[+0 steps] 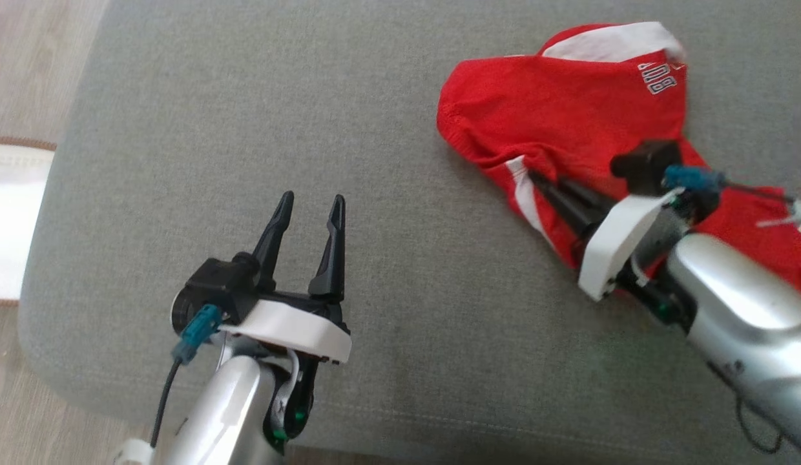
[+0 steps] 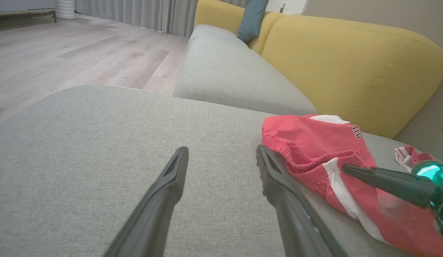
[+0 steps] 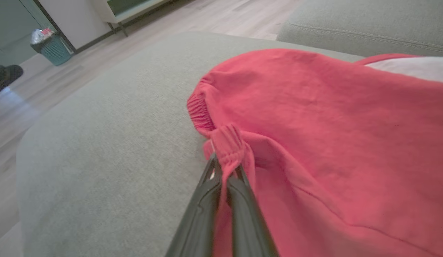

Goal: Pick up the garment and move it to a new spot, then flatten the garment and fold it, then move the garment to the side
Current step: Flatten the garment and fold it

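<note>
Shorts: your red shorts (image 1: 555,110), with white side stripes and a white panel at the far end, lie bunched on the grey cushion (image 1: 245,129), toward its far right part in the head view.
Right gripper: your right gripper (image 3: 225,166) is clamped tight on a fold of the elastic waistband (image 3: 227,142), at the edge of the shorts nearest your other arm. Red fabric bulges out just past the fingertips.
Lift: the pinched fold seems to stand slightly proud of the cushion, but the right wrist view is too close for you to be sure. The rest of the shorts rests on the cushion.
Left gripper: your left gripper (image 1: 312,197) hangs with its fingers spread wide and nothing between them. It is over bare cushion, well apart from the shorts and on their left.
Lettering: white lettering (image 1: 659,77) sits near the white panel, too small for you to read.
Surroundings: a yellow backrest (image 2: 350,64) rises behind the shorts, with a teal pillow (image 2: 252,18) further along it and a wooden floor (image 2: 82,53) beyond the cushion.
</note>
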Tool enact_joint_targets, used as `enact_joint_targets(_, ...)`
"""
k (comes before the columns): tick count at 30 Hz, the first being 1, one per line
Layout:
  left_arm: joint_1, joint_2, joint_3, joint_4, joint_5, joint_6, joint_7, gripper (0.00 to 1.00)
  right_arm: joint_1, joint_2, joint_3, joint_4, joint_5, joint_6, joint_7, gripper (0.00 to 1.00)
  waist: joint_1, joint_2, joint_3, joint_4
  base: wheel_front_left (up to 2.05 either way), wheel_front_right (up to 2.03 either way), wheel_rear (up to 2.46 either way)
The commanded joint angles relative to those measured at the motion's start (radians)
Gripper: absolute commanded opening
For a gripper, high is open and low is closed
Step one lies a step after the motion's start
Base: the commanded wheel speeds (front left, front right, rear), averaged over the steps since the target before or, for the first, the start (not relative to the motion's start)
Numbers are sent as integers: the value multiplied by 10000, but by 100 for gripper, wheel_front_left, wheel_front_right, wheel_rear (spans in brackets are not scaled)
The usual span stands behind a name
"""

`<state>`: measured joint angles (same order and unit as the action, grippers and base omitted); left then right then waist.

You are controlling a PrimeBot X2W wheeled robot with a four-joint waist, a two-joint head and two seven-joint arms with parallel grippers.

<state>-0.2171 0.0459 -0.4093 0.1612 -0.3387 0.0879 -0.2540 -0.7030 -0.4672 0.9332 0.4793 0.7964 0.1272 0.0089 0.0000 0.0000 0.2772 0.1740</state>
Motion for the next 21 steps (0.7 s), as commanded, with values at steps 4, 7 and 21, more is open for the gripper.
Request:
enact_joint_targets(4, -610, 43, 131, -346, -187, 9, -78, 100, -740, -524, 491, 264, 332, 35, 330, 0, 0, 0, 311, 237, 0, 0, 0)
enact_joint_targets(7, -697, 43, 62, -309, -205, 10, -78, 100, -1016, -684, 936, 512, 375, 35, 362, 0, 0, 0, 374, 324, 0, 0, 0)
enact_joint_targets(21, -764, 43, 215, -199, 54, -19, -78, 100, -1484, -207, 2186, 1616, -214, 35, -1145, 100, 0, 0, 52, -328, 0, 0, 0)
